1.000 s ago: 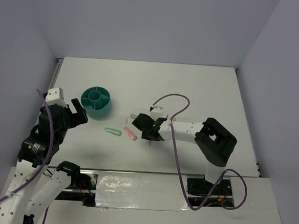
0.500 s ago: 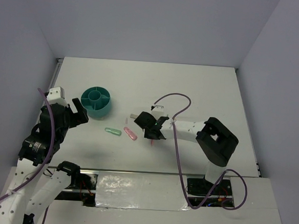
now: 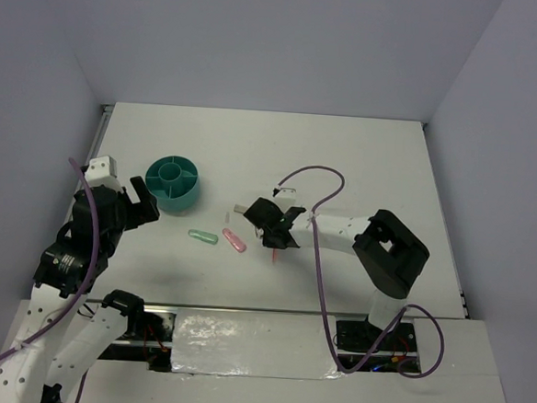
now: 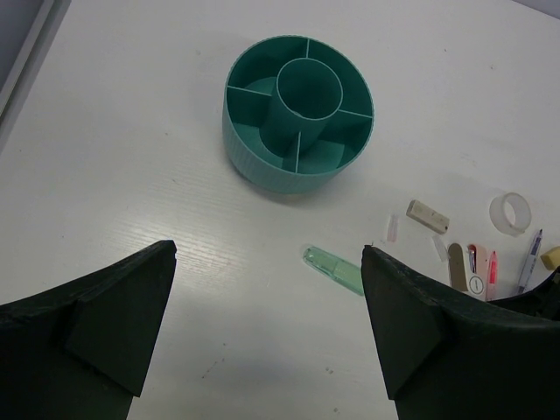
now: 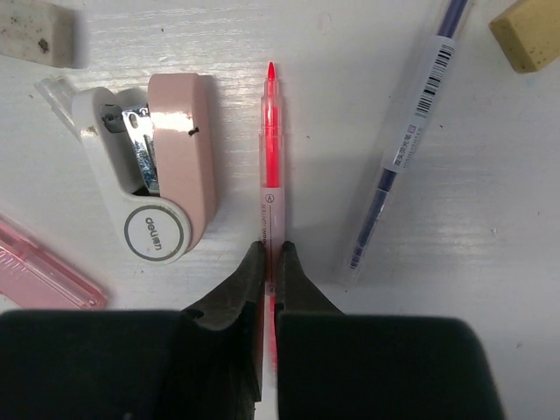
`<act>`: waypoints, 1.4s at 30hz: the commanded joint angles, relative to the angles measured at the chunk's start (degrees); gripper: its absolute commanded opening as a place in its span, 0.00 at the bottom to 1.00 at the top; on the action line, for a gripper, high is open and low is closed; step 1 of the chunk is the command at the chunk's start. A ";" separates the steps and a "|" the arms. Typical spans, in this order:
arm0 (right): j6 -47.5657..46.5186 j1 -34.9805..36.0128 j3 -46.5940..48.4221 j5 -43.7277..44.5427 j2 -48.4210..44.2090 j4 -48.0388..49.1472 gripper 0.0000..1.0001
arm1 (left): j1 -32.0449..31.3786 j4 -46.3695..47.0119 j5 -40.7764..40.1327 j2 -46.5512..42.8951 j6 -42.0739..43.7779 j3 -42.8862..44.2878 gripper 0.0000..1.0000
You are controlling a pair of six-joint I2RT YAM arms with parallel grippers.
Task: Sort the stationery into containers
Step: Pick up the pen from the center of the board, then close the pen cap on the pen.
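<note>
The right gripper [image 5: 272, 262] has just clenched its jaws on the red-pink pen [image 5: 272, 175], likely ready to lift toward the teal organiser cup [image 4: 262, 171]; the left gripper [image 4: 267, 293] hangs released.

Organiser cup [image 3: 172, 196] stands at the left of the table [image 3: 363, 162]. Nearer and to its right, a green [image 3: 201, 237] and a pink utility knife lie side by side. Further right, marker pen [image 5: 271, 175] lies between stapler [image 5: 166, 166] on its left and ballpoint [image 5: 402, 140] on its right.
</note>
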 commanded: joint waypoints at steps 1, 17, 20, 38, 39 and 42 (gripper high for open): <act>1.77 0.20 0.57 3.32 -1.47 -5.53 0.00 | -0.31 2.68 0.84 0.25 1.11 0.43 0.99; -8.86 8.20 3.56 5.64 -37.95 -12.76 0.00 | -17.08 9.52 7.88 34.48 -8.02 9.40 0.99; -9.66 9.87 4.00 4.48 -39.89 -15.38 0.00 | -20.08 11.02 5.68 43.65 -9.52 10.45 0.98; -11.24 12.25 -1.10 3.78 -44.12 -15.48 0.00 | -18.42 14.28 6.02 67.49 -5.92 17.57 0.72; -11.41 12.25 -1.10 3.78 -44.12 -15.48 0.00 | -17.98 14.28 6.03 68.10 -5.75 17.75 0.70; -11.68 12.25 -1.10 3.86 -44.29 -15.66 0.00 | -17.80 13.49 5.50 68.72 -5.83 18.36 0.66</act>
